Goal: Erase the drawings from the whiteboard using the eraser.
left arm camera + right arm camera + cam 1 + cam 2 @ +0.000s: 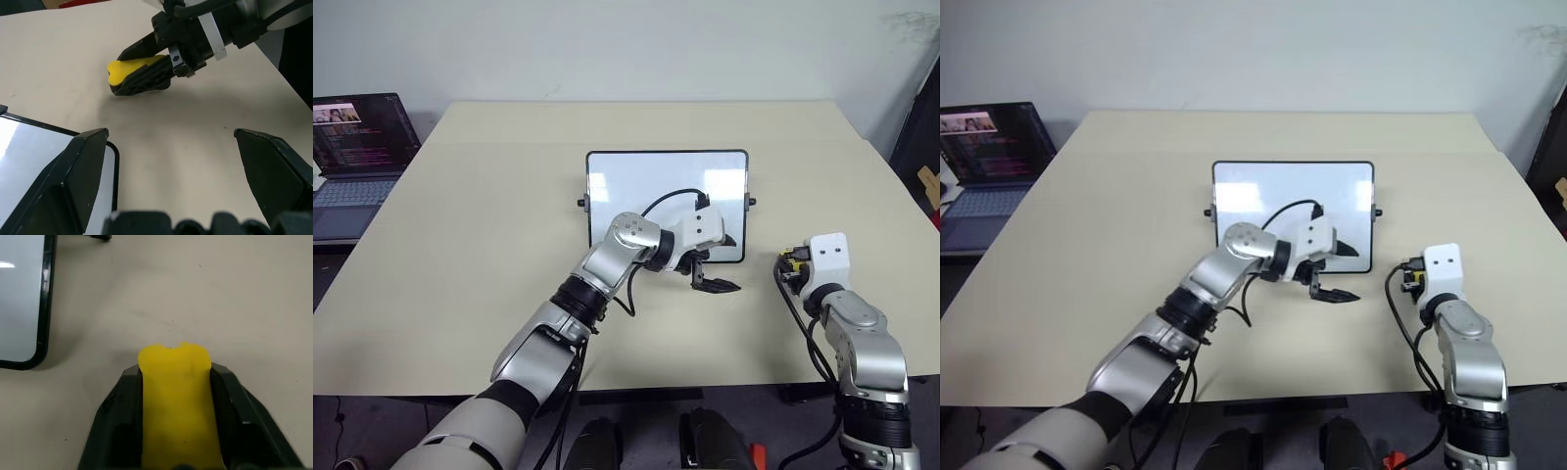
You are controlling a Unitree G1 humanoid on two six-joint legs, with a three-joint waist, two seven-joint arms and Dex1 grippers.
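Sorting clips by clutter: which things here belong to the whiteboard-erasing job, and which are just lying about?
Job:
- small glossy white whiteboard with thin black frame, propped up on the table; no marks can be made out on it
- yellow oblong eraser, between the right gripper fingers, beside the board
- left gripper, open at the board's near right corner

Lying about:
- dark-screened laptop, far left
- beige table

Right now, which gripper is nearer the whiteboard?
Left. The left gripper, jaws open, hangs over the whiteboard's near right corner. The right gripper sits off the board's right side on the table, eraser between its fingers.
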